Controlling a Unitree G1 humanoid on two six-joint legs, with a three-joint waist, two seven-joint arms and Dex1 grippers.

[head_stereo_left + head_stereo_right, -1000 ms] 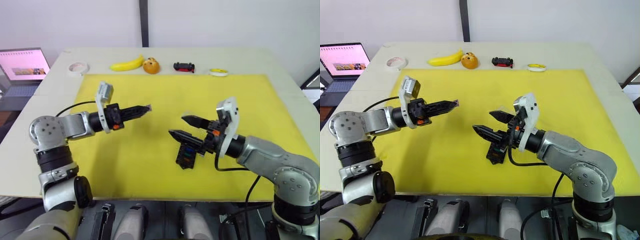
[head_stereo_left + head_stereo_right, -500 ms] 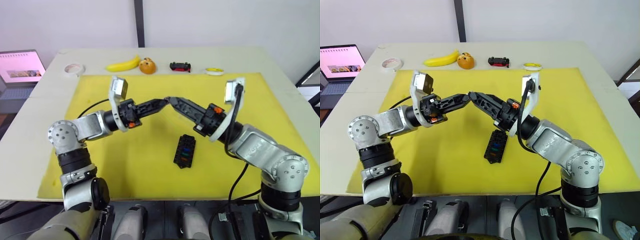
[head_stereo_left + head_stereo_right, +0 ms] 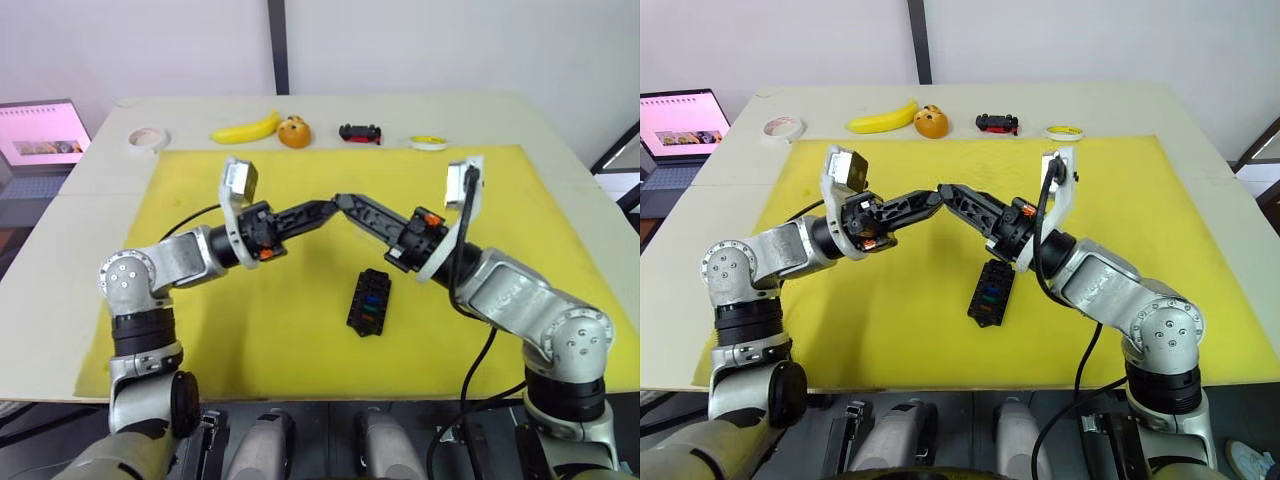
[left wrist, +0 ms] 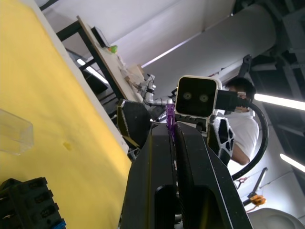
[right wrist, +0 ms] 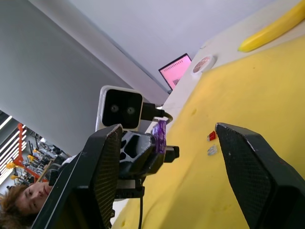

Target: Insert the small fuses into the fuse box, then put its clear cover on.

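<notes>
My left gripper (image 3: pixel 328 207) is shut on a small purple fuse (image 4: pixel 170 117), held up above the middle of the yellow mat (image 3: pixel 250 320). My right gripper (image 5: pixel 167 129) is open, tip to tip with the left one, its two fingers standing on either side of the purple fuse (image 5: pixel 159 136). The black fuse box (image 3: pixel 369 302) lies on the mat below and nearer than both grippers, with coloured fuses in some slots. A red fuse (image 5: pixel 211 136) and a grey fuse (image 5: pixel 212 150) lie loose on the mat. The clear cover (image 4: pixel 14 138) lies on the mat beside the fuse box (image 4: pixel 28 205).
Along the table's far edge lie a tape roll (image 3: pixel 146 138), a banana (image 3: pixel 246 129), an orange round object (image 3: pixel 294 132), a black-and-red toy car (image 3: pixel 361 132) and a yellow disc (image 3: pixel 428 143). A laptop (image 3: pixel 40 130) stands far left. A person (image 4: pixel 238 119) is nearby.
Over the last second both grippers rose from apart and met tip to tip over the mat's middle; the right one left the fuse box. In the last half second they barely moved.
</notes>
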